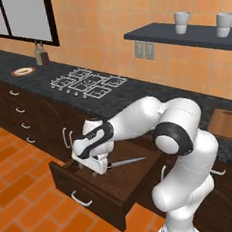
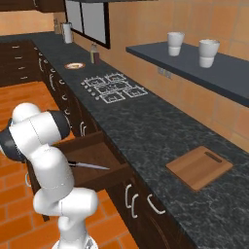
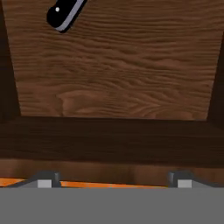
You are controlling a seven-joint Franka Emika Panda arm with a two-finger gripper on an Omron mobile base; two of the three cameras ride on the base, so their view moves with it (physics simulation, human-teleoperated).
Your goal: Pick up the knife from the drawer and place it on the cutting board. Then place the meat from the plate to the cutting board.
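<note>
The drawer [image 1: 90, 190] stands pulled out below the counter, its wooden floor [image 3: 118, 65] under my hand. The knife [image 1: 126, 162] lies flat on that floor, black handle [image 3: 63, 13] toward my gripper and silver blade [image 2: 90, 166] pointing away. My gripper [image 1: 95, 171] hangs low over the drawer's front part, open, its fingertips [image 3: 46, 180] wide apart with nothing between them; the knife handle lies beyond them, off to one side. The cutting board [image 1: 229, 123] rests on the counter at the far right [image 2: 199, 167]. The plate [image 1: 23, 71] with a tan piece of meat [image 1: 23, 71] sits far left.
A gas hob [image 1: 88, 82] is set in the dark counter between plate and board. Bottles [image 1: 42, 55] stand by the window, and a shelf [image 1: 180, 34] with two white cups hangs above. Dark cabinet fronts with white handles [image 1: 19, 109] flank the drawer.
</note>
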